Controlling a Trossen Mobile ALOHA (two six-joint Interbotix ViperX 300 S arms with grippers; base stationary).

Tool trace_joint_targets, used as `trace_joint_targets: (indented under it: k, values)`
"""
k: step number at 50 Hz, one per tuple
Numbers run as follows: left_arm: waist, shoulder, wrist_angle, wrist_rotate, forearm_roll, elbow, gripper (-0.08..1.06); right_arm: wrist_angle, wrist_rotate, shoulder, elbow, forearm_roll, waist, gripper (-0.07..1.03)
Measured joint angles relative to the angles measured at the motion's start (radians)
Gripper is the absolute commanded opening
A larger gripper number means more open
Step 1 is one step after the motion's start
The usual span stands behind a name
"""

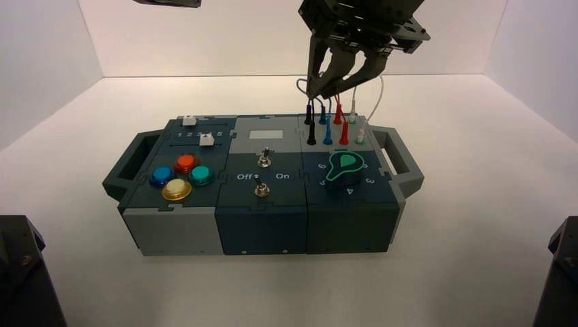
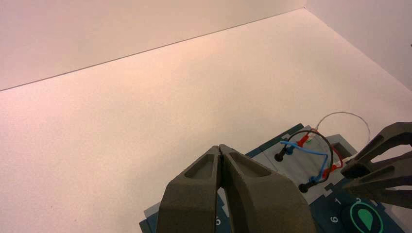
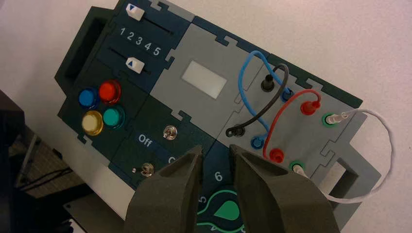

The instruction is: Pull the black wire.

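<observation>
The right gripper (image 3: pixel 216 151), its fingers parted and empty, hovers above the black wire (image 3: pixel 267 104), which arches (both plugs socketed) at the box's (image 3: pixel 204 109) far right, 1 of 4 wires.

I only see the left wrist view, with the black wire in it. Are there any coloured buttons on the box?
Observer: Yes, four on its left part: red button, blue button, yellow button and green button.
Operator: Ooh! And what does the right gripper's own camera see between its fingers?
Observer: The right gripper is open; between its fingers show the number 6 and the green-marked knob. The black wire isn't between them.
</observation>
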Motion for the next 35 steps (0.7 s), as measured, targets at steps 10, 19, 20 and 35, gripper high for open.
trace_joint_targets:
  k: [10,19,20,35]
  values:
    - [-0.002,-0.011,0.000,0.002,0.000,0.000,-0.03,-0.009,0.000,0.018,0.002,0.000,-0.002,0.31]
    - [0.000,-0.040,0.000,0.000,0.000,0.000,-0.03,-0.031,-0.003,0.123,-0.002,0.002,0.000,0.31]
    - [0.000,-0.040,0.000,0.000,0.000,0.000,-0.03,-0.031,-0.002,0.124,-0.002,0.002,0.000,0.31]
    - [-0.002,-0.044,0.000,0.000,-0.002,0.000,-0.03,-0.058,-0.005,0.183,-0.021,-0.002,0.000,0.31]
